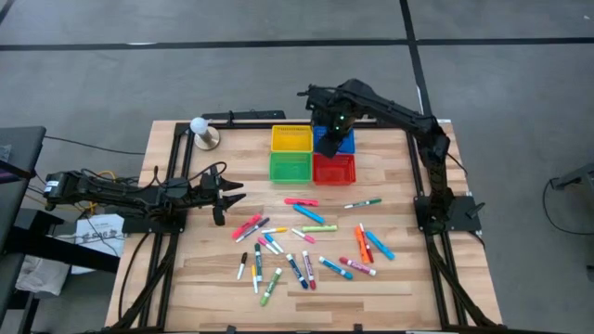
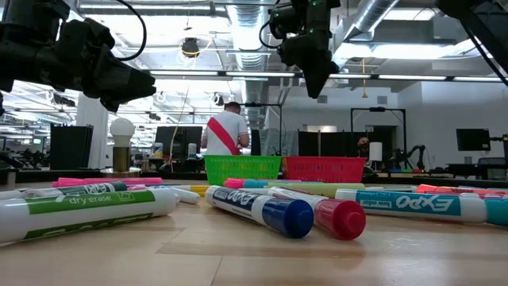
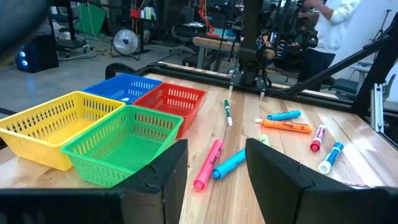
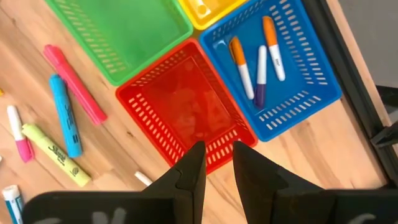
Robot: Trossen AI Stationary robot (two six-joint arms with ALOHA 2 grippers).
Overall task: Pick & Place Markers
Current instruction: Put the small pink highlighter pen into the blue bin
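Left gripper [image 1: 232, 193] hangs over the table's [image 1: 186, 278] left side, fingers [image 3: 165, 177] parted with nothing between them. Ahead of it and to the right, the markers [image 1: 306, 243] lie loose across the table's middle, a pink one [image 3: 208, 163] and a blue one [image 3: 229, 163] nearest its fingertips. Four baskets stand further right in a square block: yellow [image 1: 291, 138], green [image 1: 290, 167], blue [image 4: 280, 62] and red [image 1: 335, 168]. Right gripper [image 4: 216, 163] hovers above this block, over the red basket's edge beside the blue one, jaws nearly together and empty. Three markers [image 4: 258, 56] lie in the blue basket just beyond its fingertips. A person [image 2: 227, 131] stands in the room behind the table.
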